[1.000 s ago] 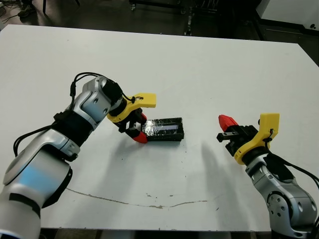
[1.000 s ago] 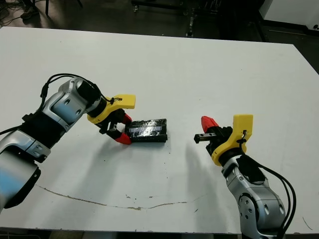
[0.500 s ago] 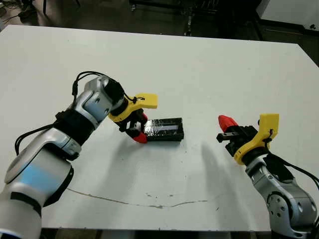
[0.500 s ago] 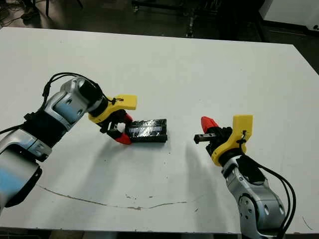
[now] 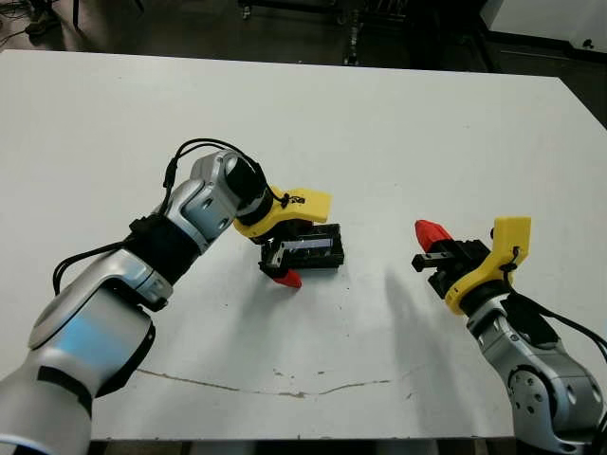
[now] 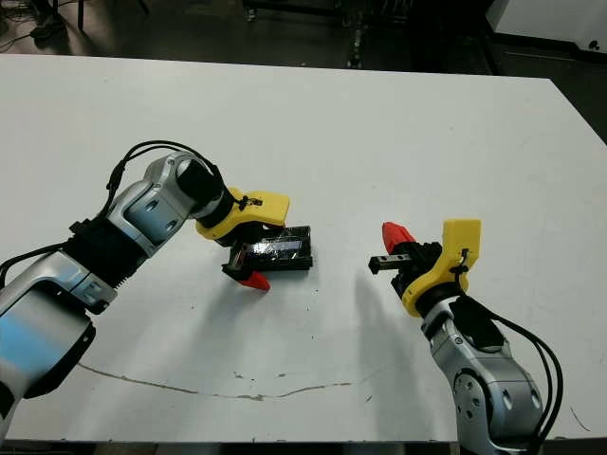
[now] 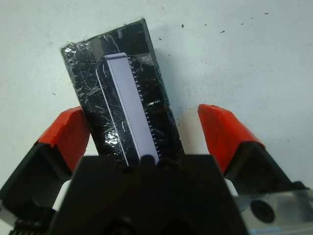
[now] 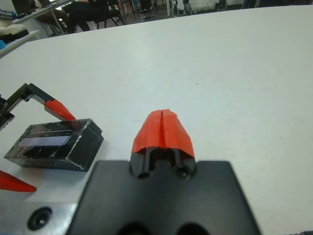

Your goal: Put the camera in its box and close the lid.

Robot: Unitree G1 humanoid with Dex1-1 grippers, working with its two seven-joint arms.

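Observation:
The box [image 8: 84, 147] lies at mid-table with the lid [image 7: 124, 93] flat on top of it, black and crinkly with a pale central strip. The camera is hidden from view. My left gripper [image 5: 285, 254] is open and straddles the box's left end. In the left wrist view one red finger [image 7: 66, 134] sits right against the box's side, while the other stands apart from it. My right gripper [image 5: 432, 232] hovers to the right of the box, well clear of it, shut with nothing in it.
A thin dark scratch [image 5: 285, 389] runs across the white table [image 5: 398, 123] near its front edge. Beyond the far edge are a dark floor and equipment legs [image 5: 351, 28].
My left gripper has swung right and turned, from beside the box's left end to straddling it with its fingers spread. The right arm and the box have stayed put.

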